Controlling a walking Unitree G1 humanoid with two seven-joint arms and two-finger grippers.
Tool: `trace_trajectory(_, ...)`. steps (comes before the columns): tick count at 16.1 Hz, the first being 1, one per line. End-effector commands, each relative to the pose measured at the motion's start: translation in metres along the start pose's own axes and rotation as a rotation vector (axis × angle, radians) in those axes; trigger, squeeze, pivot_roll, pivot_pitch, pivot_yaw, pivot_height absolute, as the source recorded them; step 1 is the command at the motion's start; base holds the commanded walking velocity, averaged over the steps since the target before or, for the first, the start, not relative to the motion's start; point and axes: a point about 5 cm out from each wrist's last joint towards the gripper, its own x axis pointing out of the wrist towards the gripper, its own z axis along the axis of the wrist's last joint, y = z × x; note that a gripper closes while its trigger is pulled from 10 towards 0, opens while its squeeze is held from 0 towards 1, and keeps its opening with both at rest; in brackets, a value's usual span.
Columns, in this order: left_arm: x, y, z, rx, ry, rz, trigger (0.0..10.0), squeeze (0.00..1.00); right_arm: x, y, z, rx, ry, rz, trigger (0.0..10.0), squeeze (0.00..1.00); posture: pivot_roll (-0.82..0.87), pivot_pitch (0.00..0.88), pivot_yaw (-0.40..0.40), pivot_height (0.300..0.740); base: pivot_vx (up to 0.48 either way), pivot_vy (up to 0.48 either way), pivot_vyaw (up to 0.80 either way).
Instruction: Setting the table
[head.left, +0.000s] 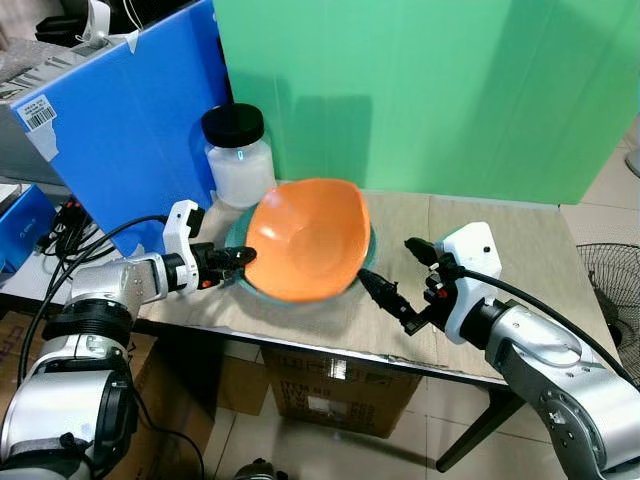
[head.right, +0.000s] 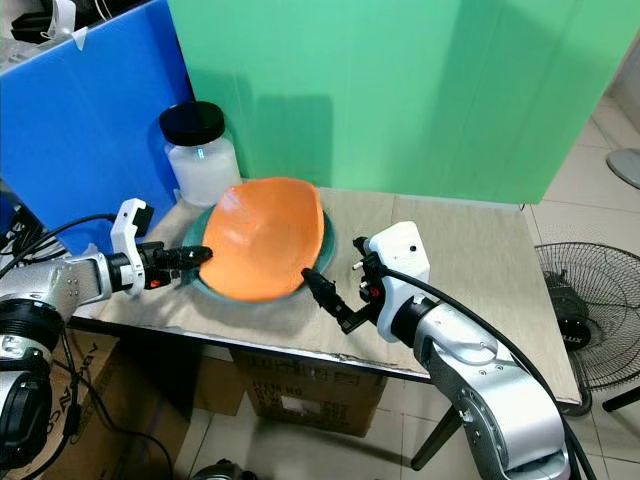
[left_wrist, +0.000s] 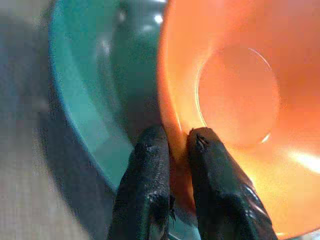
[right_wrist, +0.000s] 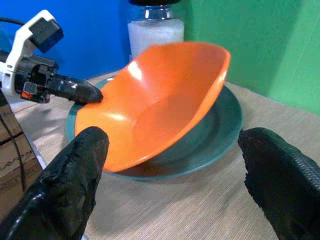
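Note:
An orange bowl (head.left: 308, 238) is tilted up on edge above a teal plate (head.left: 368, 262) near the table's left front. My left gripper (head.left: 243, 256) is shut on the bowl's near-left rim (left_wrist: 172, 140), one finger inside and one outside. The teal plate (left_wrist: 85, 105) lies flat under the bowl. My right gripper (head.left: 397, 274) stands open just right of the plate, fingers (right_wrist: 80, 175) wide apart and pointing at the bowl (right_wrist: 160, 105), holding nothing.
A white jar with a black lid (head.left: 238, 155) stands behind the plate, against a blue board (head.left: 130, 110). A green screen (head.left: 420, 90) backs the table. The table's right half (head.left: 540, 250) is bare; a fan (head.left: 610, 280) stands on the floor to the right.

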Motion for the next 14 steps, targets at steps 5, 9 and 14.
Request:
trace_trajectory(5,0.004,0.000,-0.002,-0.013,0.033,0.007,0.0,0.00,-0.001,0.006,0.001,-0.006,0.000,0.041,10.0,0.00,0.05,0.000,0.060,0.740,0.000,0.000,0.00)
trace_trajectory(9,0.001,-0.004,0.011,0.025,-0.102,-0.021,0.0,0.00,0.002,-0.005,0.005,0.014,-0.046,-0.050,10.0,0.00,0.05,0.000,0.058,0.740,0.000,0.000,0.00)
trace_trajectory(14,0.001,-0.022,0.015,0.144,-0.245,-0.082,0.0,0.00,0.018,-0.015,0.000,0.254,-0.034,-0.146,10.0,0.00,0.05,0.000,0.058,0.740,0.000,0.000,0.00)
